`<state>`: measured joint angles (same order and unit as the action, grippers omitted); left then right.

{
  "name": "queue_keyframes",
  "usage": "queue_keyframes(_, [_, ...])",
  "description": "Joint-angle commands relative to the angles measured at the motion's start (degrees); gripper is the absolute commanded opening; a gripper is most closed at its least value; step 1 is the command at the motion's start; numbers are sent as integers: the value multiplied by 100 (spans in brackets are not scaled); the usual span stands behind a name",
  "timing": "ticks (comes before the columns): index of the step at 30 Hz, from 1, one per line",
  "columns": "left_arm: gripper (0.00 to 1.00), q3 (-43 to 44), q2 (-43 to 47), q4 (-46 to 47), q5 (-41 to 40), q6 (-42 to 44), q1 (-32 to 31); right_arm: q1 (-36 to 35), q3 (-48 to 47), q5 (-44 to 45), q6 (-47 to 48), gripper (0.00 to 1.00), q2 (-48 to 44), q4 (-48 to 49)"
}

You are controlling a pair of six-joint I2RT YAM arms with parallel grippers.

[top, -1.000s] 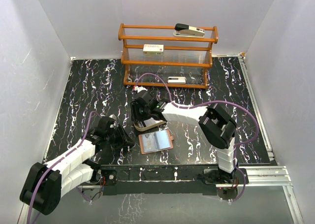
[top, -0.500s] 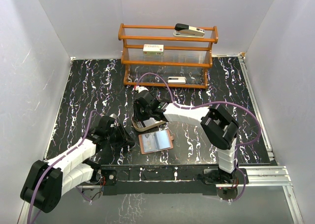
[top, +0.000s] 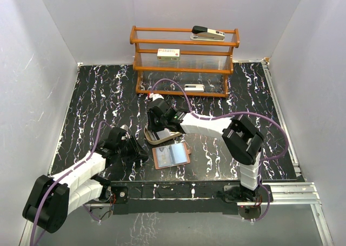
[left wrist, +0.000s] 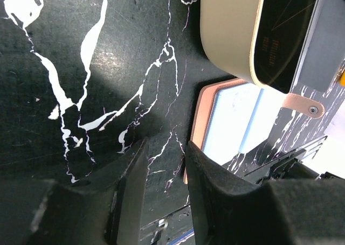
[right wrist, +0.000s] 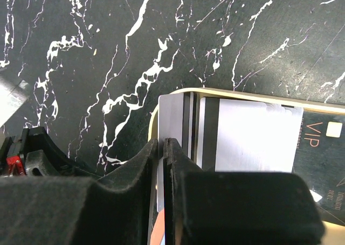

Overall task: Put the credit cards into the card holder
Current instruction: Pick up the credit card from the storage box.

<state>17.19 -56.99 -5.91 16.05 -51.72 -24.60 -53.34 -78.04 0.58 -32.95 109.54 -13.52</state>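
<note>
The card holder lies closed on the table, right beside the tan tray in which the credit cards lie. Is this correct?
Not quite: the card holder lies open, bluish-grey pockets up, as the top external view shows. It does lie on the table, right beside the tan tray holding the credit cards.

You have on the black marbled table point(top: 102, 94): one wooden rack point(top: 184, 62) at 12 o'clock, three tiers; stapler point(top: 208, 33) on its top tier; white box point(top: 168, 53) on the middle; smaller white box point(top: 193, 87) on the bottom; tan tray point(left wrist: 229, 35) near centre.
</note>
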Motion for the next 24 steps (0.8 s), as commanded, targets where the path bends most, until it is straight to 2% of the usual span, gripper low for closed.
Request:
queue_keyframes(1, [33, -40, -6, 45, 96, -53, 0, -2, -11, 149, 69, 7, -422, 253])
queue_keyframes(15, [34, 316, 429, -355, 179, -67, -2, -9, 86, 480, 183, 0, -789, 89])
queue_keyframes(24, [41, 773, 701, -469, 603, -29, -1, -6, 588, 918, 164, 0, -1622, 60])
